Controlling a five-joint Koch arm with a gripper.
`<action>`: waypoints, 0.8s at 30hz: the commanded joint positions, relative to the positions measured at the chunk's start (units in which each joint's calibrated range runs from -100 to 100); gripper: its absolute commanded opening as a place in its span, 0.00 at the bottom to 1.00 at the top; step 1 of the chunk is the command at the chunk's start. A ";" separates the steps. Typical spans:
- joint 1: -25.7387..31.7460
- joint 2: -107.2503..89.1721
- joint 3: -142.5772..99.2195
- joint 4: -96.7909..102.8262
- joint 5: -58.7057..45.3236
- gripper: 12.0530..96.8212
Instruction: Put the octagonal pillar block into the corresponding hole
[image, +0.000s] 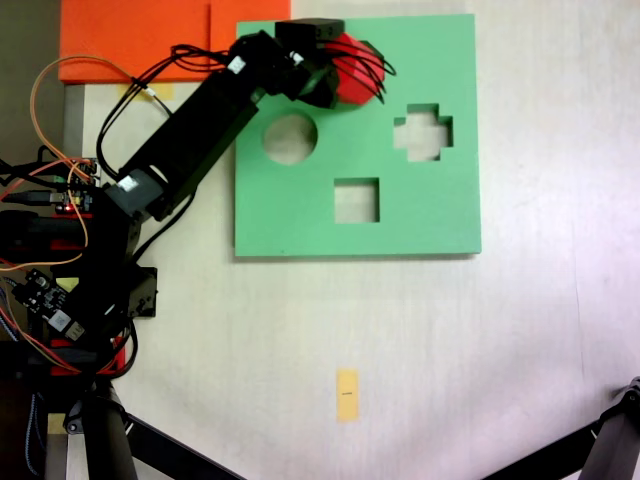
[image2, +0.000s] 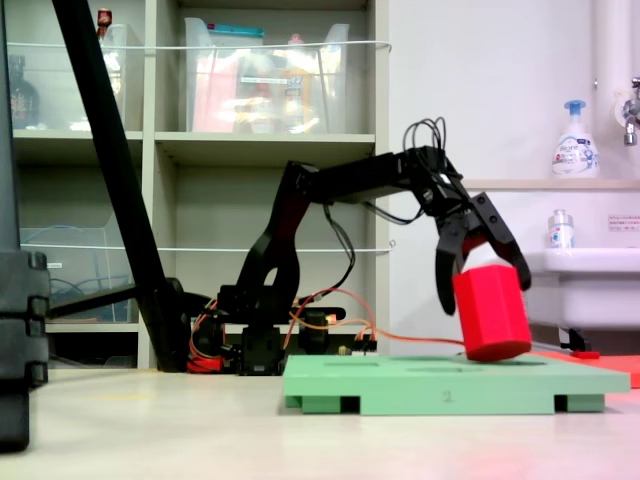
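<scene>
the octagonal pillar block (image2: 491, 312) is being pinched between the gripper's (image2: 483, 283) fingers (image2: 447, 277), which are spread around its upper part. the block is being held tilted, its lower edge at or just above the top surface of the green foam board (image2: 440, 385); contact cannot be told. in a fixed view from above, the block (image: 352, 68) is seen over the board's (image: 440, 215) far edge, beyond the round cutout (image: 290, 138) and the cross-shaped cutout (image: 423, 131). the corresponding hole is being hidden beneath block and gripper (image: 335, 75). the board is lying on the table (image: 400, 340).
</scene>
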 joint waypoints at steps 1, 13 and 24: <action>0.73 -0.26 5.14 5.64 0.88 0.35; 1.07 4.35 5.14 7.18 0.98 0.35; 0.73 9.10 5.24 7.18 0.29 0.35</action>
